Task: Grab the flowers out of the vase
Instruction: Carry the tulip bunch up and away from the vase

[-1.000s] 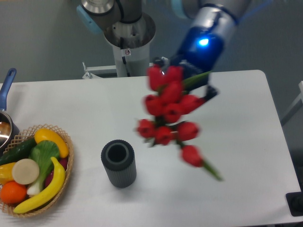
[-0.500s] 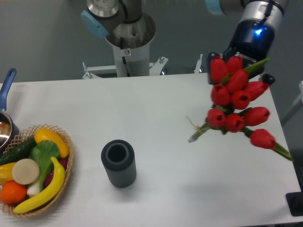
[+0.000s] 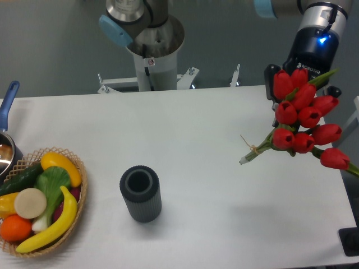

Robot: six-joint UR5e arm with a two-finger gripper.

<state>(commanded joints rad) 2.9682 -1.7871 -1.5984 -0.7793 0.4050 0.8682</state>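
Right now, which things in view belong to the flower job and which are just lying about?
Job:
- flowers, held up over the table's right side
- vase, empty, standing upright
- gripper, mostly hidden behind the flowers

Lying about:
- basket of fruit and vegetables, left edge
- pot with a blue handle, far left

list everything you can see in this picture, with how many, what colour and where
flowers: one bunch, red buds on green stems, in the air over the table's right edge, held by the gripper
vase: one, dark grey, ribbed, upright and empty, front centre-left of the table
basket: one, tan wicker, front left corner, holding fruit and vegetables
banana: one, yellow, in the basket
orange: one, orange, in the basket
pot: one, metal with blue handle, left edge, partly cut off
table: one, white
gripper: one, dark, top right, fingers hidden behind the flowers
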